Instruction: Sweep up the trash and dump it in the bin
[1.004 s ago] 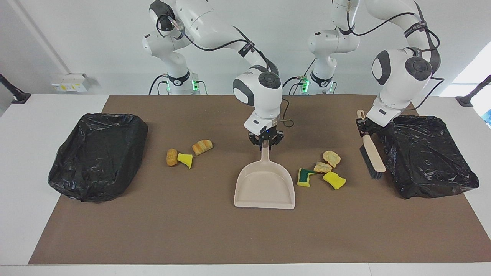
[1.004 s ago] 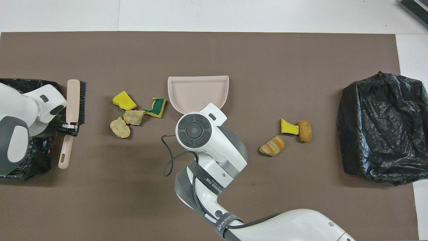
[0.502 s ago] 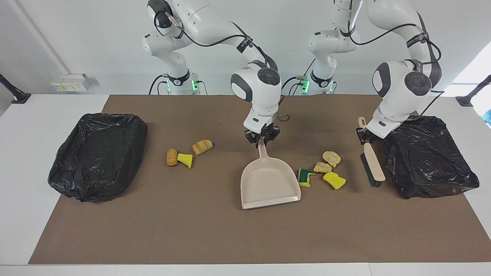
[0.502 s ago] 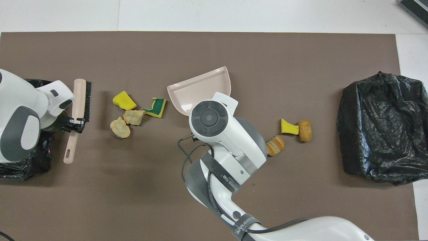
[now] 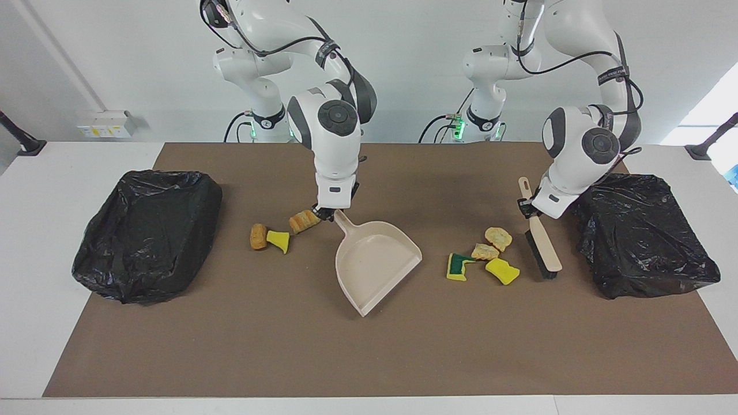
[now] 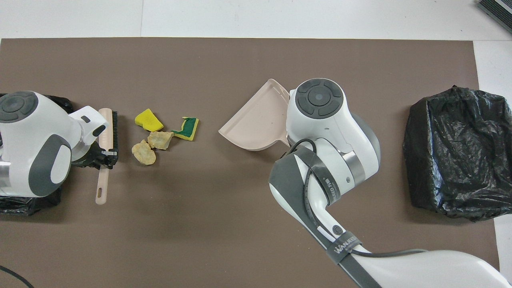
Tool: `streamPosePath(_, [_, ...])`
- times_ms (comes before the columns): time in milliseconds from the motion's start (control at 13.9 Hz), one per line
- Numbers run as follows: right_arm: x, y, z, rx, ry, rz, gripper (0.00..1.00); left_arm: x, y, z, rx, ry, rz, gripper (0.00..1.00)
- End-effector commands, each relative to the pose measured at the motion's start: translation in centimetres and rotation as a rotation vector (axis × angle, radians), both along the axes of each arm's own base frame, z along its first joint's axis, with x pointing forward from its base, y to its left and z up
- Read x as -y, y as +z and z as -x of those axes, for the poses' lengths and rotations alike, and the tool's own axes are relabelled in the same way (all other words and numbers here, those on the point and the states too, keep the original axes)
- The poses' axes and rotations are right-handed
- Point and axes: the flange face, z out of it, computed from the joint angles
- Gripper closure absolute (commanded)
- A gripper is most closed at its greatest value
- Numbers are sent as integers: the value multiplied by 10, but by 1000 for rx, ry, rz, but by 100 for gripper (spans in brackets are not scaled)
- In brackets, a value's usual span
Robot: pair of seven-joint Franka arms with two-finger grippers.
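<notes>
My right gripper (image 5: pixel 328 214) is shut on the handle of the beige dustpan (image 5: pixel 375 265) (image 6: pixel 256 124), whose mouth is turned toward the left arm's end of the table. Several trash scraps lie there: a yellow sponge piece (image 5: pixel 501 271) (image 6: pixel 149 120), a green-yellow piece (image 5: pixel 458 266) (image 6: pixel 188 128) and two tan chunks (image 5: pixel 499 236) (image 6: pixel 144 152). My left gripper (image 5: pixel 526 206) (image 6: pixel 106 153) is shut on the beige hand brush (image 5: pixel 542 248) (image 6: pixel 106 128), just beside those scraps. Three more scraps (image 5: pixel 279 240) lie by the dustpan handle, hidden under my right arm in the overhead view.
A black-bagged bin (image 5: pixel 150 230) (image 6: pixel 456 152) stands at the right arm's end of the brown mat (image 5: pixel 369 357). A second one (image 5: pixel 646 236) stands at the left arm's end, close beside the brush.
My right arm has swung toward its own end of the table, turning the dustpan's mouth toward the scraps at the left arm's end. My left gripper has carried the brush closer to those scraps.
</notes>
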Motion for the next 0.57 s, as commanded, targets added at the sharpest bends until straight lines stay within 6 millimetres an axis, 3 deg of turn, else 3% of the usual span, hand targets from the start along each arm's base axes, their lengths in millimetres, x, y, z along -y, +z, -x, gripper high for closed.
streamPosePath(0, [18,-4,-3,-27,229,-26,100,27,-19,20,-8,-12,-14,100])
streamPosePath(143, [33,-12,-9,-23,381,-44,100,38,-23,24,8,7,3,100])
streamPosePath(287, [47,-24,-13,-15,479,-60,100,68,-22,29,2,18,46,100])
streamPosePath(502, [38,-35,-12,13,545,-69,100,118,-21,44,-6,-16,74,100])
